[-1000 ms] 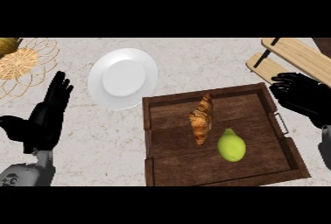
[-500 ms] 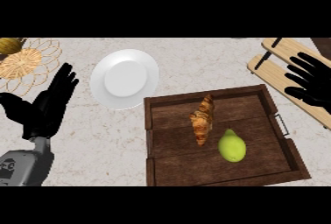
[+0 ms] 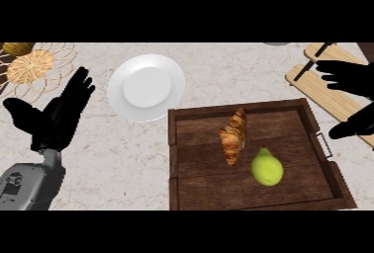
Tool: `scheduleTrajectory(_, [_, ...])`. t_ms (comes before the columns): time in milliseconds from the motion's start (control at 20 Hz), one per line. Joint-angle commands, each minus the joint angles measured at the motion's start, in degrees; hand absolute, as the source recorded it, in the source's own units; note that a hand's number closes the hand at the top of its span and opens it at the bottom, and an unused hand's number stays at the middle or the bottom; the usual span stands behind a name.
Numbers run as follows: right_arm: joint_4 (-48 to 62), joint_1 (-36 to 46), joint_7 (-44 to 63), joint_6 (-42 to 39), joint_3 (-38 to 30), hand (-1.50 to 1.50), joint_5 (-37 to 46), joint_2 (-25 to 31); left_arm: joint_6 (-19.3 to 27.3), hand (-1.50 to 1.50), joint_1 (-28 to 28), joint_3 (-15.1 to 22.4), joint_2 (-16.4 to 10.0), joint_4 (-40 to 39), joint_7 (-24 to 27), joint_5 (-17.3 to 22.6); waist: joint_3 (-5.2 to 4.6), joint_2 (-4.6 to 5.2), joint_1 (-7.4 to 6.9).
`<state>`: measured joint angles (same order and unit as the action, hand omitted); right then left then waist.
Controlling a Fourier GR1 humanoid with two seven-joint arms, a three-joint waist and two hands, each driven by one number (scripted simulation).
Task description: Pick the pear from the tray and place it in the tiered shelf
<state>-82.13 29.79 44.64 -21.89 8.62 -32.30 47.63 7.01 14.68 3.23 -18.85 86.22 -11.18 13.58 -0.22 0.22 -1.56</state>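
Pear (image 3: 266, 167) is still lying ungrasped in wooden tray (image 3: 241, 106) as spread-fingered right hand (image 3: 350, 81) is drifting beyond tray's right rim.

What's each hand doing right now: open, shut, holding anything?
Left hand: open, fingers straight, holding nothing.
Right hand: open, holding nothing, over the tiered shelf; the pear lies in the tray.
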Motion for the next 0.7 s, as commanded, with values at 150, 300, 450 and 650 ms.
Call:
scheduleTrajectory(150, [-0.4,11.0,11.8,-5.6,10.6,-1.50,6.8,-2.1,0.2,0.00,2.2,-0.2,1.1,-2.5,-0.6,-0.7,0.14,0.07,0.19])
scheduleTrajectory(300, [0.4,13.8,15.7,-4.0,11.3,-1.50,7.2,-6.5,-2.0,0.00,-1.0,-1.9,-1.0,1.3,-0.8,0.3,0.17,-0.21,0.56])
scheduleTrajectory(450, [-1.4,12.4,16.9,-2.7,14.6,-1.50,9.7,-9.6,-2.0,0.00,-1.2,-2.0,0.3,-0.6,0.0,0.0,0.18,-0.25,1.03])
scheduleTrajectory(650, [1.5,16.2,20.7,-5.4,19.4,-1.50,10.0,-10.5,-0.4,0.00,0.1,-0.6,1.0,1.3,-1.7,-1.5,0.15,-0.23,0.60])
